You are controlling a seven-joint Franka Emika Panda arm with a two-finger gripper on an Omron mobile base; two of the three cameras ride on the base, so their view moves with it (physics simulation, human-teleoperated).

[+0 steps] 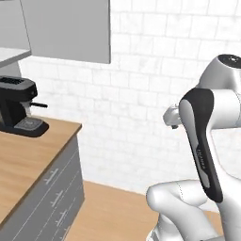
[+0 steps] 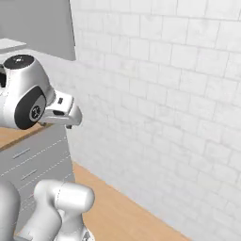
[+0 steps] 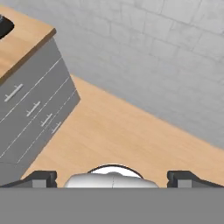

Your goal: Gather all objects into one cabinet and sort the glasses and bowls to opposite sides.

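The glasses and bowls are out of view. A wall cabinet (image 1: 70,30) with a grey front hangs at the upper left, above the wooden counter (image 1: 28,164); I cannot see inside it. My gripper (image 3: 112,179) is open and holds nothing. Its two dark fingertips (image 3: 41,178) stand wide apart, pointing down at the wooden floor beside the counter's end. The hand (image 2: 63,110) sticks out from the arm toward the white tiled wall.
A black coffee machine (image 1: 19,106) stands on the counter near the wall. Grey drawer fronts (image 3: 30,109) with metal handles run below the countertop. The tiled wall (image 2: 164,103) closes off the far side, with wooden floor (image 3: 131,135) in front of it.
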